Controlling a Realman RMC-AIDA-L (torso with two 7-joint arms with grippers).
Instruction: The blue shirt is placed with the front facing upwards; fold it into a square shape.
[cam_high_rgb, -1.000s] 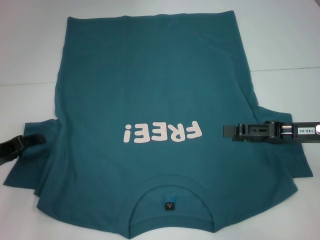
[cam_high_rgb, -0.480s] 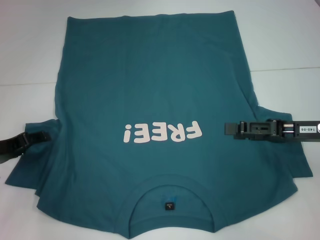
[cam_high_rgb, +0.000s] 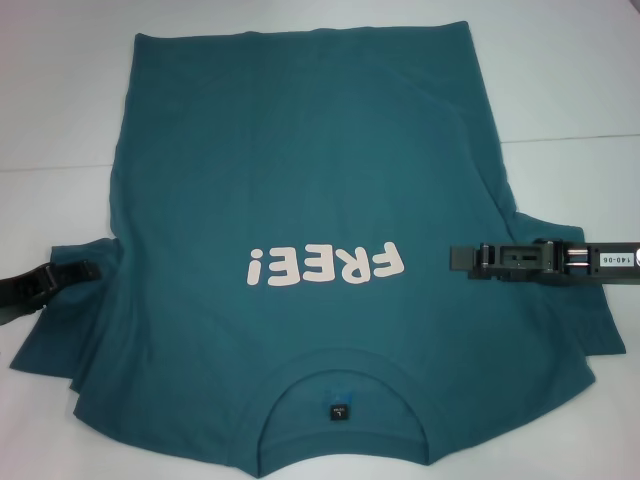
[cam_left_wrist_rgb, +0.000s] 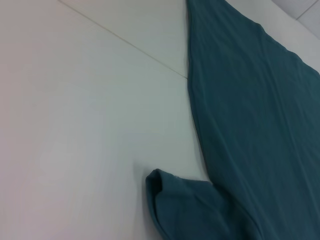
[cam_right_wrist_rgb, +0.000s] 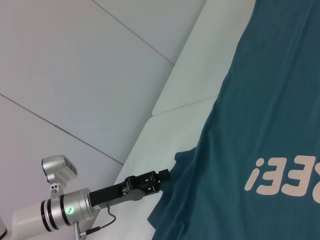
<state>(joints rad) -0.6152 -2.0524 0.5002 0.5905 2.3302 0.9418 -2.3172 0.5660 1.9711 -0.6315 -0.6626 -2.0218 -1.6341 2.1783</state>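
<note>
- The blue shirt (cam_high_rgb: 310, 200) lies flat on the white bench (cam_high_rgb: 60, 90), front side up.
- It is teal-blue, with short sleeves and a round collar (cam_high_rgb: 343, 385).
- The collar is at the near edge of the bench, close to the robot. The bottom hem is at the far side.
- Pale pink letters (cam_high_rgb: 327, 266) spell "FREE!" across the chest. From the head view they read upside down.
- A small dark label (cam_high_rgb: 340, 411) sits inside the collar.
- The cloth is mostly smooth. The sleeve on the robot's left (cam_left_wrist_rgb: 185, 205) is bunched and a bit curled at its edge.
- The left end effector (cam_high_rgb: 85, 270) is at the edge of that sleeve, low by the bench. It touches the cloth, but the grip cannot be told.
- The right end effector (cam_high_rgb: 455, 260) reaches in over the other side of the shirt, just beside the pink letters. How wide it is open cannot be told.
</note>
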